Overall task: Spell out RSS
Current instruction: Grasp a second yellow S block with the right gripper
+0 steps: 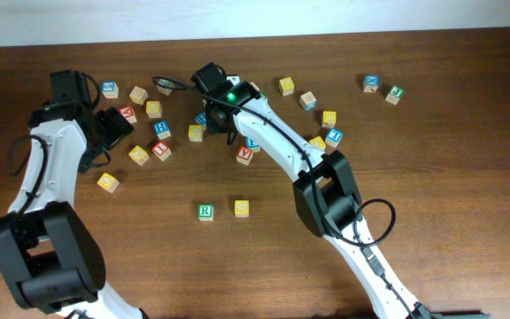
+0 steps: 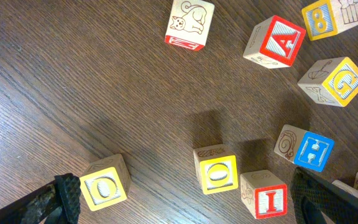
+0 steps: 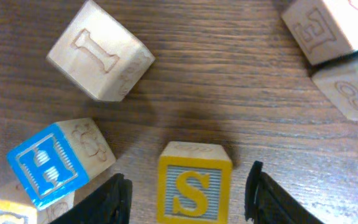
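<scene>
The green R cube [image 1: 205, 211] and a yellow S cube [image 1: 242, 208] stand side by side at the table's front middle. A second yellow S cube [image 3: 194, 186] shows in the right wrist view, standing on the table between my right gripper's fingers [image 3: 187, 182]. The fingers are open, with gaps on both sides of the cube. In the overhead view the right gripper [image 1: 218, 115] is down in the cluster of cubes at the back and hides that S cube. My left gripper [image 1: 118, 128] is open and empty over cubes at the left [image 2: 184, 194].
A blue H cube [image 3: 51, 163] and a plain I cube [image 3: 98, 53] lie left of the right gripper. Two yellow O cubes [image 2: 104, 183] [image 2: 216, 171], a red I cube [image 2: 265, 194] and a red A cube [image 2: 275, 40] lie under the left gripper. Several other cubes lie scattered along the back [image 1: 328, 119].
</scene>
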